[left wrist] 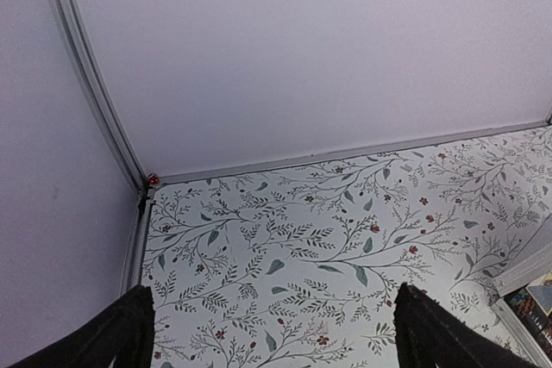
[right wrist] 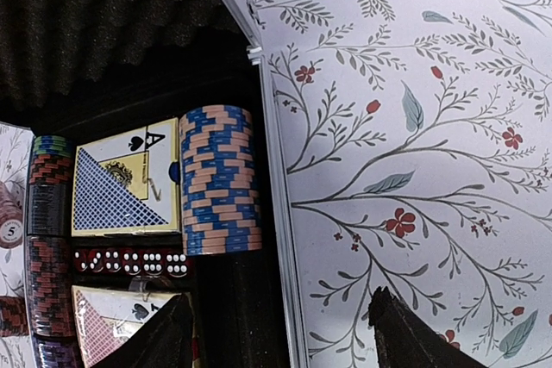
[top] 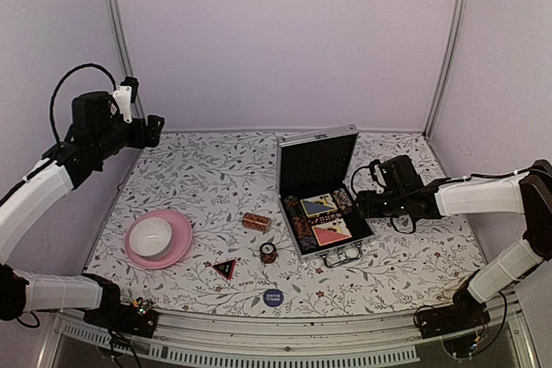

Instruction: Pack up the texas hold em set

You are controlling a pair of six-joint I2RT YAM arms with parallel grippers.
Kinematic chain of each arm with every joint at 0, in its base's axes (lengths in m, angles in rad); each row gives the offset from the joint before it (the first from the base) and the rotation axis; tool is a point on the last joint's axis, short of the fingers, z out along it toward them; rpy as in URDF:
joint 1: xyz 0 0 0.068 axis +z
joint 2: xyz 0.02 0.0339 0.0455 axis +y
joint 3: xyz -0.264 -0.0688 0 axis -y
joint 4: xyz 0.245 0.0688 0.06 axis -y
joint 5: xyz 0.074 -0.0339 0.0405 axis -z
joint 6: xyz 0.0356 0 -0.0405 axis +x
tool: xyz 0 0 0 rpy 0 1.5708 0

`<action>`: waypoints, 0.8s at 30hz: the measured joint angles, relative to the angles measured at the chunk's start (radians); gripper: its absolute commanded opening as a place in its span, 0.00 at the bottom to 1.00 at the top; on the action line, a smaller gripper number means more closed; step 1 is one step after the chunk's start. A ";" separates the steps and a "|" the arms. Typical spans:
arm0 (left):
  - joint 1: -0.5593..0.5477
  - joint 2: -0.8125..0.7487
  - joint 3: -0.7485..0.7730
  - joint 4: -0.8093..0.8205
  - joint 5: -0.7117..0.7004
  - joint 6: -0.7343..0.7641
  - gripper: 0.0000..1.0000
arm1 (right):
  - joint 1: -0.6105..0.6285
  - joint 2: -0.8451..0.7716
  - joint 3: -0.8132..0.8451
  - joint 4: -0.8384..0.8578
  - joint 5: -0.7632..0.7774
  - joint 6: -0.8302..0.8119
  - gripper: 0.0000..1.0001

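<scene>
Nearest the front edge of the table, the blue disc (top: 272,297) is lying flat on the floral cloth (top: 207,170). Just behind it to the left, the red-black triangle (top: 225,267) is resting, with a loose striped chip (top: 268,252) a little to its right and the small brown box (top: 256,221) sitting behind that chip. All four are lying outside the silver case (top: 316,161), which is standing open to their right, its lid upright and its metal handle (top: 342,255) pointing toward the front edge.

Inside the case, two card decks (top: 320,205) are sitting one behind the other. In the right wrist view, a stack of blue-and-peach chips (right wrist: 218,180) is lying beside the blue-backed deck (right wrist: 125,189), a row of red dice (right wrist: 129,260) is sitting under that deck, and darker chip columns (right wrist: 49,247) are filling the far slot.

The right gripper (top: 355,196) is hovering at the case's right side with its fingers spread and nothing between them; one fingertip is hanging over the black lining, the other over the cloth. The left gripper (top: 155,129) is hanging high by the left wall, well apart from everything, its fingers (left wrist: 121,333) standing wide and holding nothing.

At the left, a white bowl (top: 151,234) is sitting on a pink plate (top: 177,243).
</scene>
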 measured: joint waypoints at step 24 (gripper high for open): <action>0.000 0.002 0.000 0.000 -0.003 0.000 0.97 | 0.000 0.195 0.057 0.056 -0.011 0.033 0.71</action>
